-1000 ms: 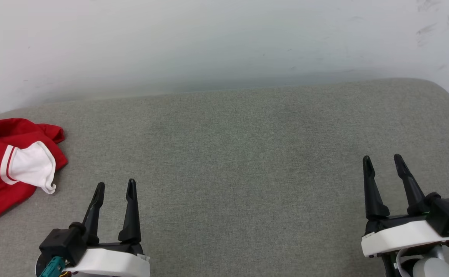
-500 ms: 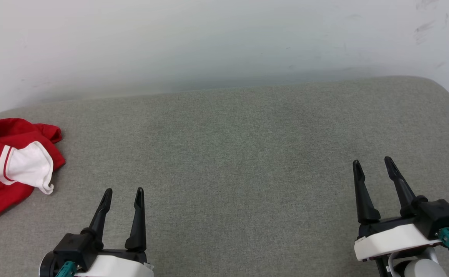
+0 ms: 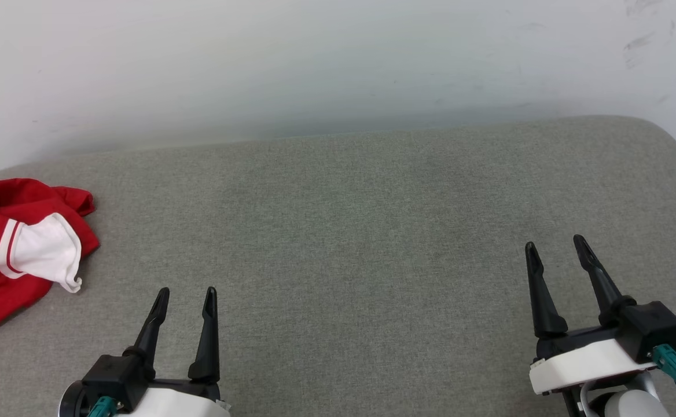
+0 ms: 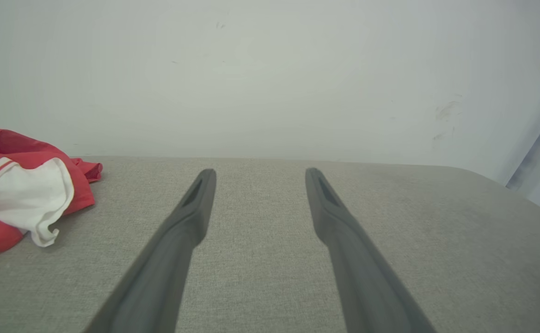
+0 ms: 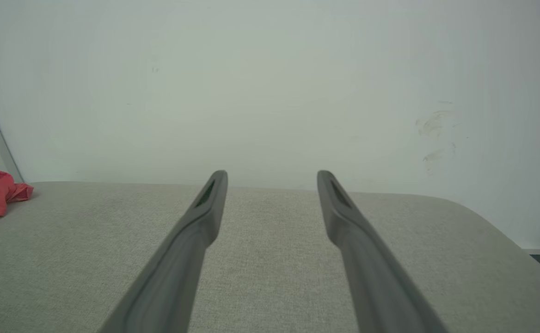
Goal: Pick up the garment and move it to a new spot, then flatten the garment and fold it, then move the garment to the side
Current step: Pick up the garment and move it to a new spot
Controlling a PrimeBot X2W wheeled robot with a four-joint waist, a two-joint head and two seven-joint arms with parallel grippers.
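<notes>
Left gripper point(image 3: 187, 289) and right gripper point(image 3: 553, 241) gape wide, empty; garment point(image 3: 2, 255) lies apart, seemingly crumpled.

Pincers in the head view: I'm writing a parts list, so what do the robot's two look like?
The left pincer and right pincer each have two long, tapering black fingers on a black mount with a white shell and a teal connector.
</notes>
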